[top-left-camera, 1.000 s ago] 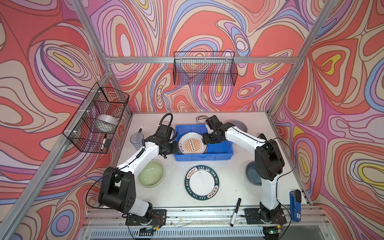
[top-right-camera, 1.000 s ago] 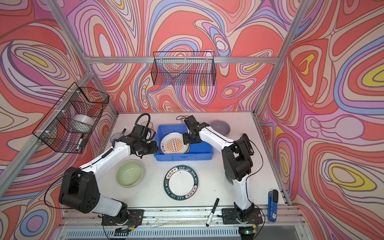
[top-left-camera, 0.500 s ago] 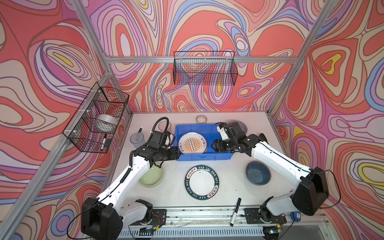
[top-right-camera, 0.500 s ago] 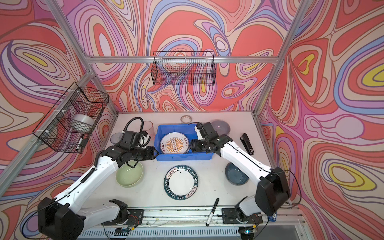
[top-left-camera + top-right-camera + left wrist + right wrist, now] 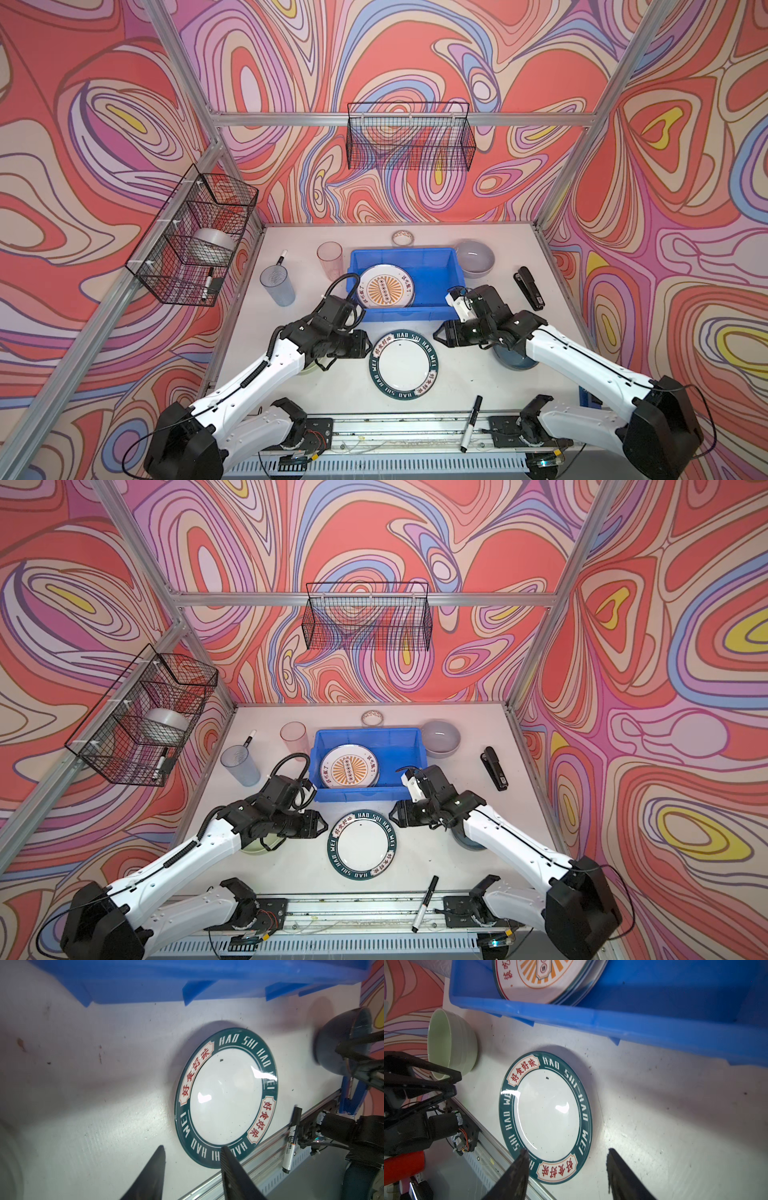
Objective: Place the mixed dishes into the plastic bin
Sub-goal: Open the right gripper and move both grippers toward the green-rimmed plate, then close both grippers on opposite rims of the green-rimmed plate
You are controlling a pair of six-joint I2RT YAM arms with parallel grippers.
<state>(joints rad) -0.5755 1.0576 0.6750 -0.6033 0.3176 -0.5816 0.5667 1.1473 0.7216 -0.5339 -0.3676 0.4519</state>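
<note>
The blue plastic bin [image 5: 415, 255] [image 5: 409, 733] holds a plate with an orange pattern [image 5: 386, 286] [image 5: 542, 976]. In front of it a white plate with a dark lettered rim [image 5: 403, 363] [image 5: 363, 841] [image 5: 226, 1097] [image 5: 548, 1111] lies flat on the table. My left gripper [image 5: 368, 343] [image 5: 192, 1148] is open just left of this plate. My right gripper [image 5: 438, 334] [image 5: 568, 1150] is open just right of it. Neither holds anything. A pale green bowl [image 5: 450, 1043] and a dark blue bowl [image 5: 342, 1043] sit partly under my arms.
A lavender bowl [image 5: 476, 257], pink tumbler [image 5: 330, 259] and bluish tumbler [image 5: 277, 284] stand around the bin. A tape roll [image 5: 402, 237], stapler [image 5: 528, 287] and markers [image 5: 471, 424] [image 5: 281, 258] lie on the table. Wire baskets [image 5: 409, 141] [image 5: 195, 237] hang on the walls.
Both grippers have drawn back from the bin toward the front and now flank the lettered plate. The plate with the orange pattern stays in the bin.
</note>
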